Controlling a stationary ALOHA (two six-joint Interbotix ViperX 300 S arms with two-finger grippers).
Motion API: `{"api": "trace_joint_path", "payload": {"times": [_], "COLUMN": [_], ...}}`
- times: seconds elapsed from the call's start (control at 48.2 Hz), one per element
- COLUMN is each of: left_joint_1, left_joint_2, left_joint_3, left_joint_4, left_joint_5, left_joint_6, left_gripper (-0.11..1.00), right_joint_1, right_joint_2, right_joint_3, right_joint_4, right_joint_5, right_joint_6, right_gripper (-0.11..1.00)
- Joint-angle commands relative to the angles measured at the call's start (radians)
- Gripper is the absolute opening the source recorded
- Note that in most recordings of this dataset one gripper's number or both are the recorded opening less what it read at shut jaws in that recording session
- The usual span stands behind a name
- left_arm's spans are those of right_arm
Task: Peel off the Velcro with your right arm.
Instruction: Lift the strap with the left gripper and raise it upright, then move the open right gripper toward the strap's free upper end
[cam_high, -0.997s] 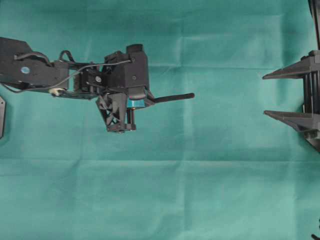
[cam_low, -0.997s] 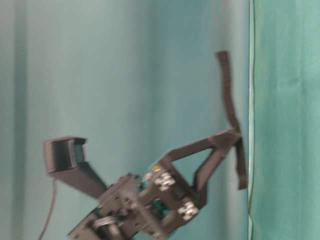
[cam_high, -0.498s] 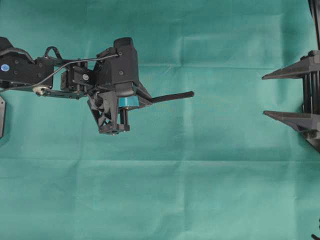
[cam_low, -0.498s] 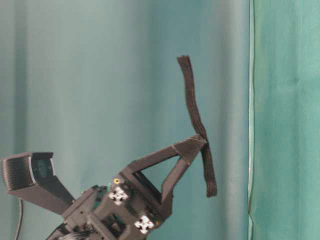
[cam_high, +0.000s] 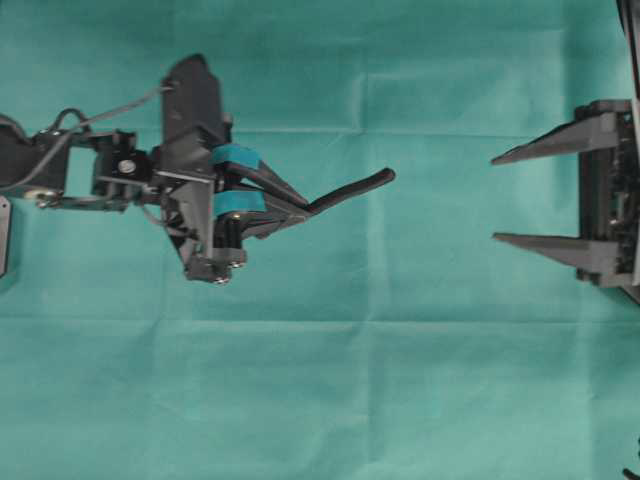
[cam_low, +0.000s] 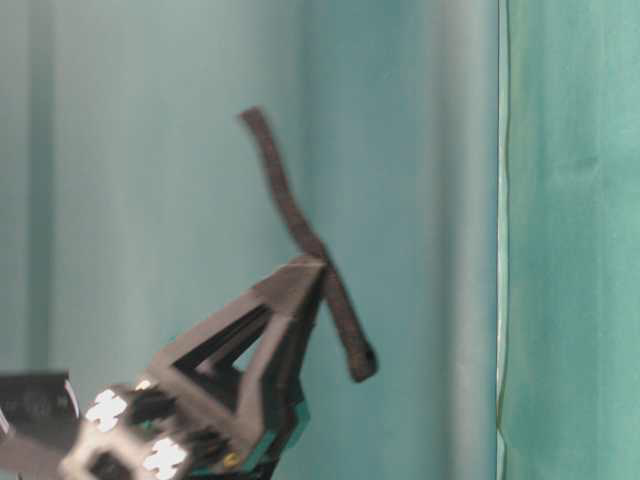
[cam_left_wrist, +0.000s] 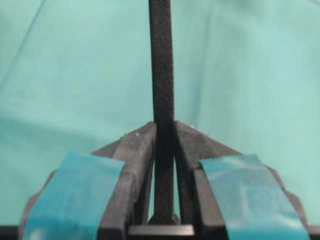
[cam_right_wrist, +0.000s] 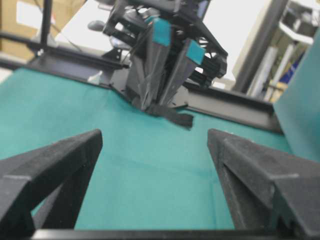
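The Velcro (cam_high: 355, 188) is a thin black strap held off the green cloth, its free end pointing right toward the right arm. My left gripper (cam_high: 300, 207), with teal jaw patches, is shut on the strap's lower part. In the left wrist view the Velcro (cam_left_wrist: 161, 60) runs straight up from between the closed jaws of that gripper (cam_left_wrist: 164, 125). At table level the strap (cam_low: 290, 215) sticks out both ways past the jaw tips. My right gripper (cam_high: 494, 199) stands open at the right, well apart from the strap. Between its jaws (cam_right_wrist: 154, 135) only cloth shows, with the Velcro (cam_right_wrist: 175, 116) far ahead.
Green cloth (cam_high: 330, 380) covers the table. A black frame rail (cam_right_wrist: 235, 107) runs behind the left arm in the right wrist view. A dark object (cam_high: 3, 235) sits at the left edge of the overhead view.
The left gripper has rolled and risen, carrying the strap higher and tilting it. The right gripper has moved left, further into the overhead view.
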Motion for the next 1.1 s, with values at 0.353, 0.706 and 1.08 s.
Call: {"api": "trace_joint_path", "payload": {"times": [0.353, 0.706, 1.08], "left_joint_1": [-0.015, -0.037, -0.038], "left_joint_2": [-0.094, -0.101, -0.098], "left_joint_3": [0.152, 0.169, 0.170], "left_joint_4": [-0.002, -0.002, -0.002], "left_joint_5": [-0.344, -0.356, -0.356], "left_joint_6": [-0.259, -0.264, -0.265], "left_gripper": [0.10, 0.10, 0.10], "right_joint_1": [-0.002, -0.055, -0.061], "right_joint_2": [0.140, 0.183, 0.278], "right_joint_3": [-0.104, -0.135, -0.181], "right_joint_4": [-0.060, -0.055, -0.055], "right_joint_5": [-0.055, -0.092, -0.160], "right_joint_6": [-0.206, -0.230, -0.239], "right_gripper": [0.81, 0.81, 0.81]}}
